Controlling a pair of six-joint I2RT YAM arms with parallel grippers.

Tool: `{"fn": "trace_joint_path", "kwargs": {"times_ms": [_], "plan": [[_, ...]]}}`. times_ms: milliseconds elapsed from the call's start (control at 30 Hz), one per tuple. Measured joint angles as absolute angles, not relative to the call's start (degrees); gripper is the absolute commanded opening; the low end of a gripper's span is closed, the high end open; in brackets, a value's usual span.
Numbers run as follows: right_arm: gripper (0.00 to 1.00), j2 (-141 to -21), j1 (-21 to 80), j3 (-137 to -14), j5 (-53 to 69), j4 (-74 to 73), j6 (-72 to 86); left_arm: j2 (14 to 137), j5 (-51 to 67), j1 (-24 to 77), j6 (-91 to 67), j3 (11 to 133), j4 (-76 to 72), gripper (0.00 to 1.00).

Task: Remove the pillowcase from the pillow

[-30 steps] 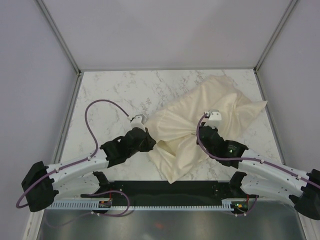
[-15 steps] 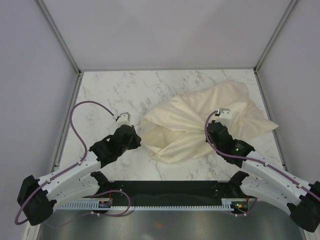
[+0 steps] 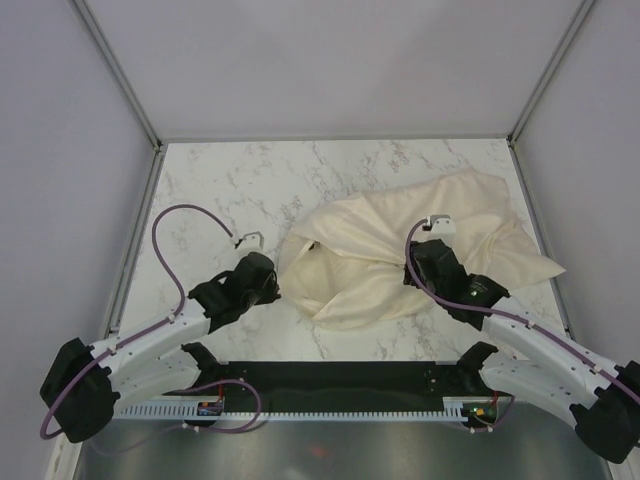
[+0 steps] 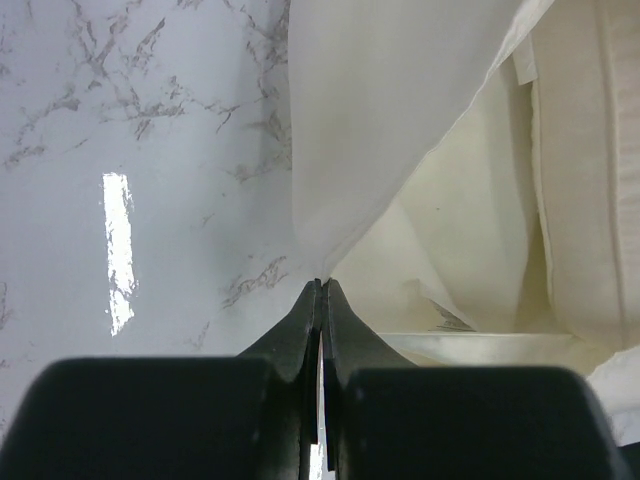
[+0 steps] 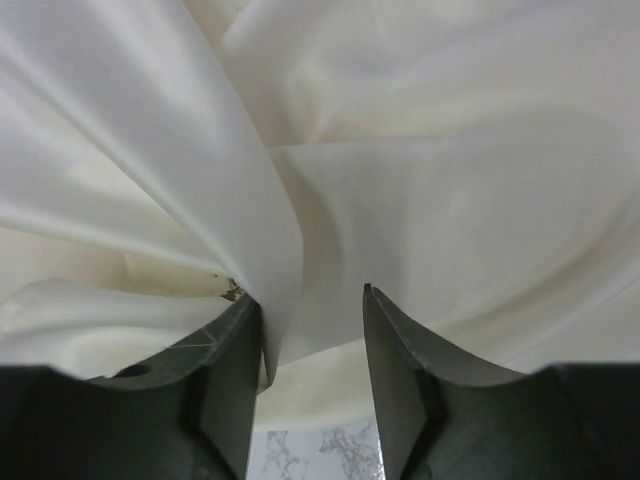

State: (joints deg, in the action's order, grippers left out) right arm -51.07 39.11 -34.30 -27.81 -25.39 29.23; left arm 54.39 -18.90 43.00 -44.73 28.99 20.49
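The cream pillowcase (image 3: 370, 250) lies bunched on the marble table, right of centre. My left gripper (image 3: 277, 286) is at its left edge, shut on a thin corner of the pillowcase (image 4: 380, 100) at the fingertips (image 4: 322, 285). Through the case's open mouth the pillow (image 4: 575, 180) shows its seamed edge. In the top view the pillow is mostly covered by fabric. My right gripper (image 3: 415, 265) sits on top of the bundle with its jaws apart (image 5: 310, 295). A fold of pillowcase (image 5: 450, 150) drapes against its left finger (image 5: 235, 350), unpinched.
The marble tabletop (image 3: 220, 190) extends to the left and behind the bundle. White walls with metal frame posts (image 3: 525, 110) enclose the table. A purple cable (image 3: 175, 240) loops above the left arm. The black base plate (image 3: 340, 378) runs along the near edge.
The right gripper has opened and released the fabric it was pinching. The left gripper has drawn the case's edge leftward. The bundle has shifted right and spread flatter.
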Motion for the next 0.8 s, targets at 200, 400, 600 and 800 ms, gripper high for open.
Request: {"fn": "trace_joint_path", "kwargs": {"times_ms": [200,400,600,800], "plan": [[0.62,-49.10,40.64,-42.00,-21.89,-26.55,26.28,59.05,-17.61,42.81,-43.22,31.90,19.57,0.02],[0.62,-49.71,51.83,-44.60,-22.11,-25.43,27.68,61.23,-16.80,42.81,-42.28,34.02,16.86,0.02],[0.62,-57.41,59.92,-40.45,-22.31,-20.45,32.36,61.98,-15.73,42.81,-42.28,34.02,15.99,0.02],[0.52,-65.49,61.01,-36.99,-24.38,-17.65,35.40,61.98,-14.44,42.81,-42.28,34.02,15.66,0.02]]}}
